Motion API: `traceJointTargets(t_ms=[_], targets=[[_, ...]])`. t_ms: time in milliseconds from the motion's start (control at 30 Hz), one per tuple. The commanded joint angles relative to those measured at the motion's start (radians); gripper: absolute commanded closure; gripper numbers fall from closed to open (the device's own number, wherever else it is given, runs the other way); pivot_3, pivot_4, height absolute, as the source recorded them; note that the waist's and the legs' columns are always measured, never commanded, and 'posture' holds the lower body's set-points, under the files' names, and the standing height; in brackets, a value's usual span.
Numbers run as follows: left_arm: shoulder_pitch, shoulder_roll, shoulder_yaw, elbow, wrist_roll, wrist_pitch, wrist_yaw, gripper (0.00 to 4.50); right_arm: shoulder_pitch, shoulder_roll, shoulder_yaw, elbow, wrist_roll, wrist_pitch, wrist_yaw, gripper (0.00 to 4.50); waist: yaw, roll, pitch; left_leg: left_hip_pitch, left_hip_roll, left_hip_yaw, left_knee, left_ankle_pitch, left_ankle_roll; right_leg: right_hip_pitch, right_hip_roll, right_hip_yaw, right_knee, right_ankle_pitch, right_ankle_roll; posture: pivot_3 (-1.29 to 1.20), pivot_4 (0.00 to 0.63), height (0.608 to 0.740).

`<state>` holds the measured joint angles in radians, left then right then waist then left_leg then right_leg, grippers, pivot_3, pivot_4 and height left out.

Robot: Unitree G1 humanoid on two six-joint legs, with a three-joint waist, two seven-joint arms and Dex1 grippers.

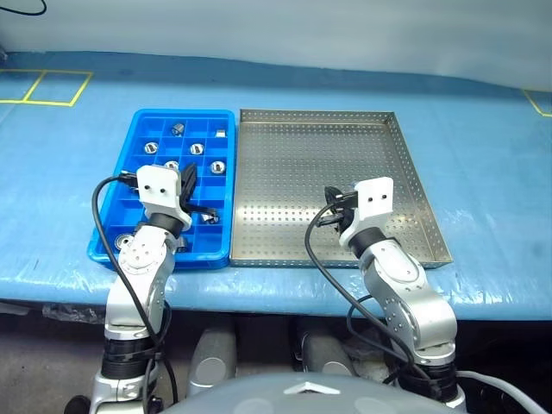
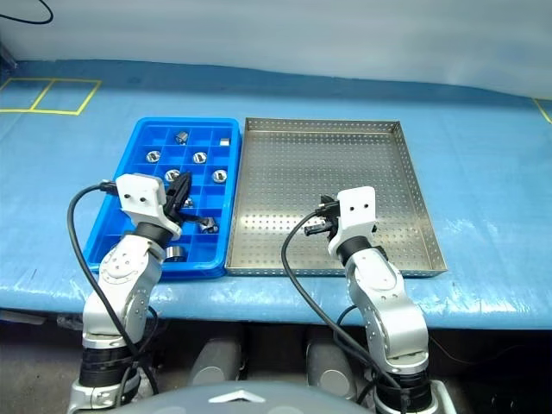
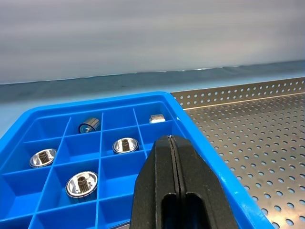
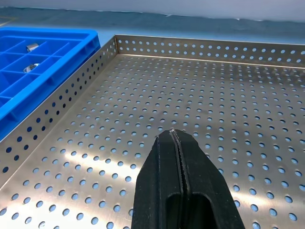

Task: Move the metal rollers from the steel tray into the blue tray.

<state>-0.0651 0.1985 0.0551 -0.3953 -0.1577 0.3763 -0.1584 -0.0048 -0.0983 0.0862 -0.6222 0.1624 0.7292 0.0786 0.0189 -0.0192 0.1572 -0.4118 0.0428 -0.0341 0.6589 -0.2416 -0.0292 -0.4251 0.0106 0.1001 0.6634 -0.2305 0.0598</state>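
Blue table cover (image 1: 483, 164), yellow floor-tape lines (image 1: 47, 86)

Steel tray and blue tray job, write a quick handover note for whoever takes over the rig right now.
Left end effector: shut, empty, over the near part of the bright blue plastic compartment tray.
Right end effector: shut, empty, above the floor of the large grey perforated steel tray.
Small shiny silver metal rollers: several lie in separate compartments of the blue tray; none visible on the steel tray's floor.
Done: the steel tray appears emptied.
Left: apparently nothing to move; check the strip of steel tray hidden behind the right arm before closing out.
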Motion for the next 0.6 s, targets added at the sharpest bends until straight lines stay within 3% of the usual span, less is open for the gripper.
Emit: traceJointTargets(t_ms=[33,600], targets=[[-0.026,0.007,0.000,-0.007,0.003,-0.023,-0.012,4.49,0.000,0.004,0.003,-0.036,-0.008,-0.022,-0.011,4.50,-0.002,0.000,0.000,0.000,0.000,0.000,0.000,0.000,0.000,0.000,0.000,0.000,0.000,0.000,0.000,0.10,0.150,0.740],[-0.027,0.005,-0.002,-0.018,0.008,-0.016,-0.012,4.49,0.001,0.010,-0.006,-0.034,-0.012,-0.036,-0.009,4.50,-0.004,0.000,0.000,0.000,0.000,0.000,0.000,0.000,0.000,0.000,0.000,0.000,0.000,0.000,0.000,0.13,0.150,0.740]])
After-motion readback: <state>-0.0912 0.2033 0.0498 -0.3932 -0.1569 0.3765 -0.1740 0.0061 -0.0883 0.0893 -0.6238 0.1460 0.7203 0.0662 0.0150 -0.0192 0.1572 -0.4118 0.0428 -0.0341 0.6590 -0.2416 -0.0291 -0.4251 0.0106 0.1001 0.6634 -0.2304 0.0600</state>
